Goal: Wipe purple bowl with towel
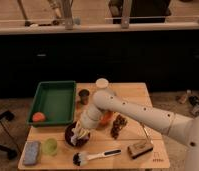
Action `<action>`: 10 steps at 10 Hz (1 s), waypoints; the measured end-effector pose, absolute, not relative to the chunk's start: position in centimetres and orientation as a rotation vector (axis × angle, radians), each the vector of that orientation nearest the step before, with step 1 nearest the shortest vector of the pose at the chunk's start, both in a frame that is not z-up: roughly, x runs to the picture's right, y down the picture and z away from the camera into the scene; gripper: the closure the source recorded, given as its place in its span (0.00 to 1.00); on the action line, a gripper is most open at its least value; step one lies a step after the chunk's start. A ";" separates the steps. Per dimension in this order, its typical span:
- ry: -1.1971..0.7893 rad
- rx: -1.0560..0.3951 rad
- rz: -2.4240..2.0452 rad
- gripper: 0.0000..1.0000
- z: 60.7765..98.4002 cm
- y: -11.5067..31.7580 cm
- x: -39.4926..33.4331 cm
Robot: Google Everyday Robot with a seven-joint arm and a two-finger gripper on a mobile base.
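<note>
The purple bowl [73, 137] sits on the wooden table [133, 95] near the front left of centre, mostly covered. My gripper [83, 129] reaches down from the white arm [138, 114] and is over the bowl, holding a pale towel [79, 134] that hangs into the bowl. The towel hides the bowl's inside and most of the fingers.
A green tray [55, 100] with an orange ball [38, 117] stands at the left. A dark cup [84, 96], a green cup [50, 146], a blue sponge [31, 153], a dish brush [95, 157], a block brush [140, 149] and dark food pieces [118, 126] lie around.
</note>
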State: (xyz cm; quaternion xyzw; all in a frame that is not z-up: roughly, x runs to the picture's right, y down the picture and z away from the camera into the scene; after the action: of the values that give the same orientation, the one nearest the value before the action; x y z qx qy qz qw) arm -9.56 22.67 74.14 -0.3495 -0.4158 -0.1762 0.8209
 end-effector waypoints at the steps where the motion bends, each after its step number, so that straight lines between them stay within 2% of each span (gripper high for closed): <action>1: -0.880 -0.740 -0.369 0.99 74.4 22.3 -9.3; 6: -0.897 -0.719 -0.381 0.99 76.0 20.4 -11.9; 10: -0.953 -0.715 -0.429 0.99 75.7 20.5 -14.7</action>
State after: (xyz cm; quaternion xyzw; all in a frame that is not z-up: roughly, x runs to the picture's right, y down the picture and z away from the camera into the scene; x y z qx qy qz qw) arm -14.74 20.49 75.66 -0.3340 -0.4451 -0.2005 0.8063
